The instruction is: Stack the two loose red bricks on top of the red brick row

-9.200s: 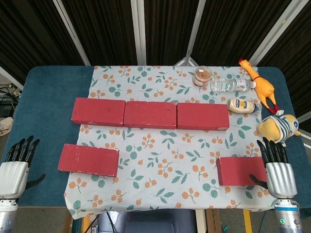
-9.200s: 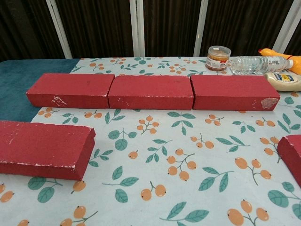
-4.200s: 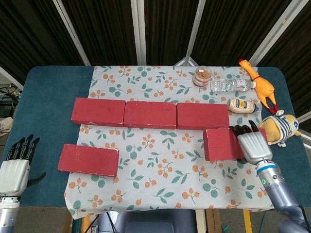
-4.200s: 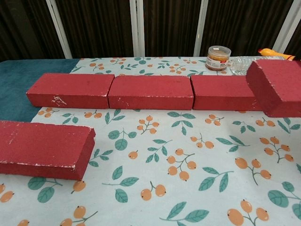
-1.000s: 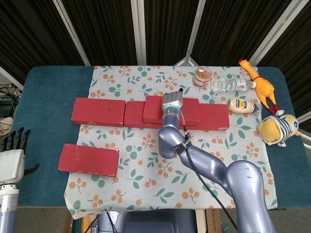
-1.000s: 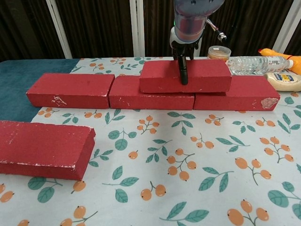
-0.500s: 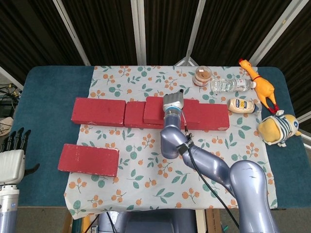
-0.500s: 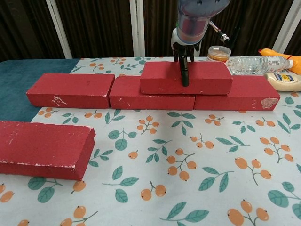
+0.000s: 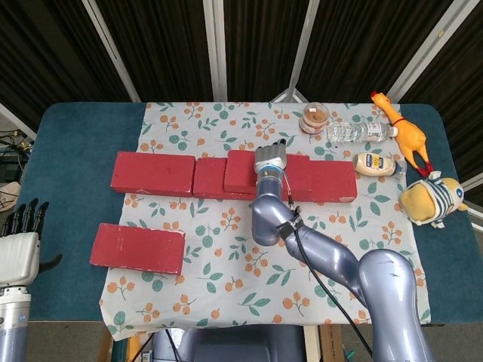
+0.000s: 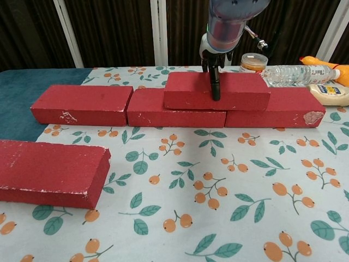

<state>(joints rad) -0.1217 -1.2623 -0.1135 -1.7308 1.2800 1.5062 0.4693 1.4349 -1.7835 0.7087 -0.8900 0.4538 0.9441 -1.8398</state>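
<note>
The row of three red bricks (image 9: pixel 152 173) (image 10: pixel 82 103) lies across the floral cloth. On top of it, over the joint of the middle and right bricks, lies a red brick (image 9: pixel 240 172) (image 10: pixel 240 90). My right hand (image 9: pixel 270 160) (image 10: pixel 215 60) grips this brick from above, with one finger (image 10: pixel 216 87) down its front face. The other loose red brick (image 9: pixel 137 248) (image 10: pixel 49 172) lies flat at the front left. My left hand (image 9: pixel 21 245) hovers open at the table's front left corner, apart from that brick, and is seen only in the head view.
At the back right stand a brown jar (image 9: pixel 315 119) (image 10: pixel 253 61), a lying water bottle (image 9: pixel 361 132), a mayonnaise bottle (image 9: pixel 377 164), a rubber chicken (image 9: pixel 404 134) and a plush toy (image 9: pixel 434 200). My right arm (image 9: pixel 302 241) crosses the cloth's front middle.
The right hand and the brick on top of the row have moved there from the front right. The left hand has shifted slightly; the front-left brick has not moved.
</note>
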